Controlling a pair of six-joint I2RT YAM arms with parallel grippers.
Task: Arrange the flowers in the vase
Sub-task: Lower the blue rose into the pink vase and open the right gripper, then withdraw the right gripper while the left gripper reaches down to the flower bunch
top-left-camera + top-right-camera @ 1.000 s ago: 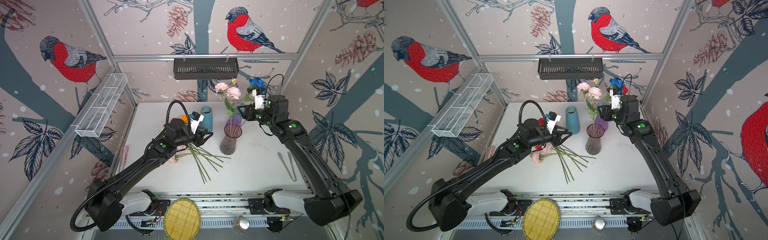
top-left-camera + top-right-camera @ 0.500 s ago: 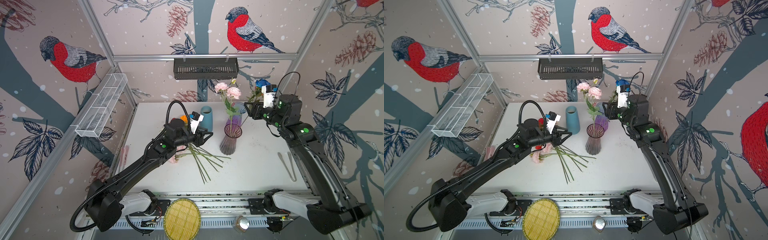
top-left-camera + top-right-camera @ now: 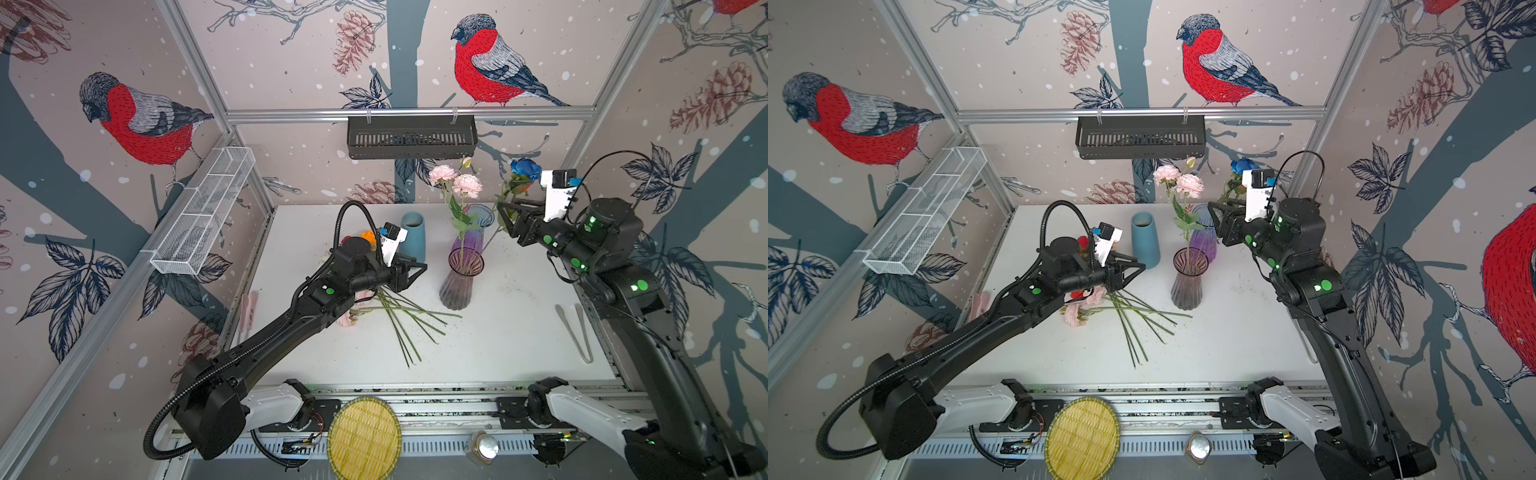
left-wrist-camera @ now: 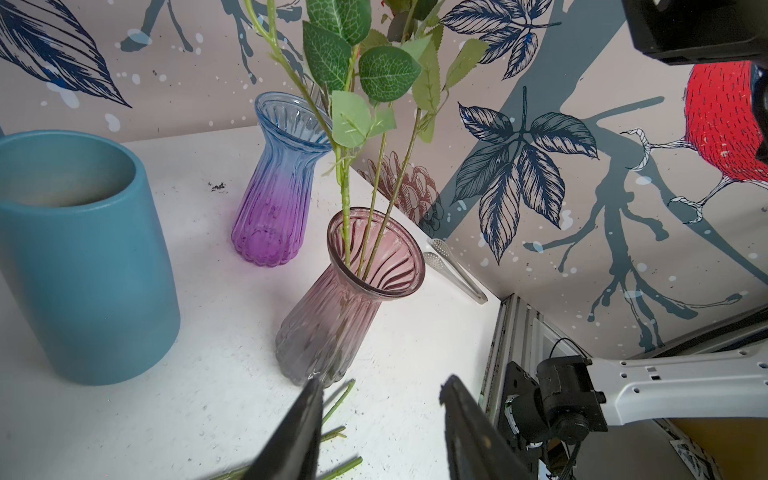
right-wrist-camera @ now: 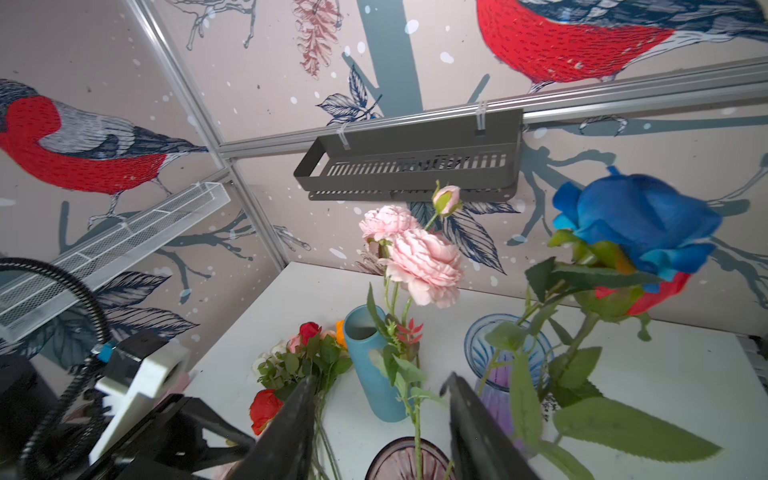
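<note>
The ribbed mauve glass vase point(image 3: 461, 282) point(image 3: 1187, 282) point(image 4: 353, 299) stands mid-table with three stems in it: a pink peony spray point(image 3: 455, 183) point(image 5: 419, 266), a blue rose point(image 3: 525, 168) point(image 5: 636, 220) and a red rose point(image 5: 640, 299) leaning right. My right gripper point(image 3: 503, 216) point(image 3: 1216, 218) point(image 5: 379, 380) hovers open above and right of the vase; the blue rose's stem passes just outside its jaws. My left gripper point(image 3: 417, 272) point(image 3: 1138, 268) point(image 4: 382, 384) is open and empty, left of the vase, over a pile of loose flowers point(image 3: 407, 320) point(image 3: 1133, 316) point(image 5: 307, 357).
A teal vase point(image 3: 413, 237) point(image 4: 79, 257) and a blue-purple glass vase point(image 3: 473, 232) point(image 4: 278, 187) stand behind the mauve one. Metal tongs point(image 3: 575, 332) lie at the right edge. A black shelf point(image 3: 411, 137) hangs on the back wall, a white wire basket point(image 3: 203, 212) on the left.
My right arm has drawn back to the right and slightly up, away from the vase; the blue rose now leans a little further right. The left arm has not moved.
</note>
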